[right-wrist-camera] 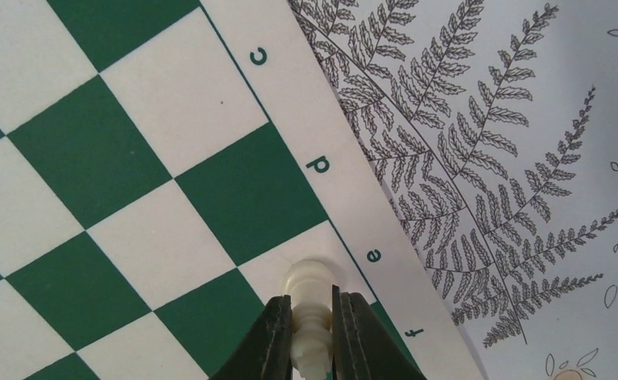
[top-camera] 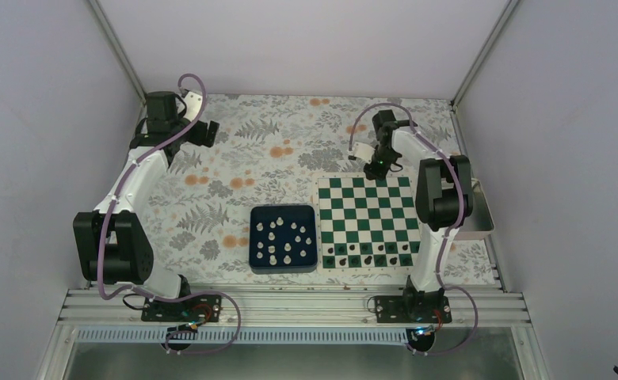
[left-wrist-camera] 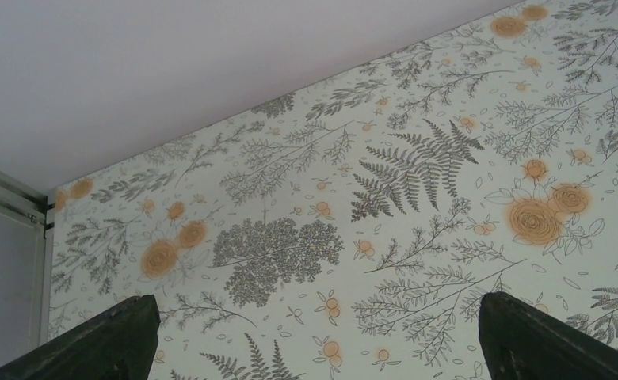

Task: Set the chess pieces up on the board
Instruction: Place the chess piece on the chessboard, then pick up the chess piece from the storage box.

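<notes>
The green and white board (top-camera: 365,224) lies on the table's right side, with black pieces along its near rows. Several white chess pieces (top-camera: 284,237) lie in a dark blue tray. My right gripper (top-camera: 377,168) is at the board's far edge, shut on a white chess piece (right-wrist-camera: 312,305) whose base is on or just above the white square by the letter "e" on the board (right-wrist-camera: 131,158). My left gripper (top-camera: 208,133) is at the far left, open and empty over the floral cloth (left-wrist-camera: 329,206).
The dark blue tray (top-camera: 283,210) stands left of the board. A metal tray (top-camera: 482,214) sits at the board's right side, partly behind the right arm. Walls close in on three sides.
</notes>
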Controlling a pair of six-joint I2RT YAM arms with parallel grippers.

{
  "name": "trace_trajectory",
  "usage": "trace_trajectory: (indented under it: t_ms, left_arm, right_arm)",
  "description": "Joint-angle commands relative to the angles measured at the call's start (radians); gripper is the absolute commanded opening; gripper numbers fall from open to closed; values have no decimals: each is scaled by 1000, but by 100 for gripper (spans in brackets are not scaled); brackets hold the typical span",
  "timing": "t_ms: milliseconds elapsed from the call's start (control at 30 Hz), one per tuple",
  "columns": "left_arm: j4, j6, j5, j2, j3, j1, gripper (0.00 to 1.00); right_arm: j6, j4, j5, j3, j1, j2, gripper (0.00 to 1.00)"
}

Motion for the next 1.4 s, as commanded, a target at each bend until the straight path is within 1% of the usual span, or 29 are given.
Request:
trace_trajectory:
  t_ms: [0,67,100,267,300,367,433,533,700,867,1000,1100,1367]
  left_arm:
    - [19,17,1,-23,-10,-4,100]
    - [17,17,3,-21,-9,-3,100]
    - [15,17,5,-21,-8,-3,100]
    - [11,21,13,-24,-9,-3,100]
    - [11,21,14,-26,-8,-3,100]
    - [11,21,13,-24,-8,-3,100]
    - [11,21,12,-24,-6,-4,100]
    - [12,21,9,-24,-6,-3,100]
    - [14,21,1,-26,-8,-3,100]
    - [14,23,0,-27,-9,-2,100]
    - [14,23,2,-23,-6,-2,100]
    - [13,23,0,-21,-6,-1,100]
    - [19,23,-6,-21,-11,-1,100]
  right_arm:
    - [-13,28,2,-17,-8,13,9]
    - [-14,41,8,-31,-10,9,12]
    - [-14,43,12,-34,-9,8,16]
    - [-15,24,17,-41,-11,-51,48]
    - [-17,17,18,-35,-11,-70,54]
    - [-15,-6,18,-7,-8,-107,59]
    - [-12,-34,19,30,4,-136,61]
    - [-4,-69,37,82,70,-170,61]
    - [21,-138,27,150,272,-190,61]
    - [47,-155,4,135,491,-171,57]
    - [55,-127,-28,112,614,-155,53]
    - [55,-99,-42,102,661,-137,51]
    - [49,-59,-99,105,698,-65,47]
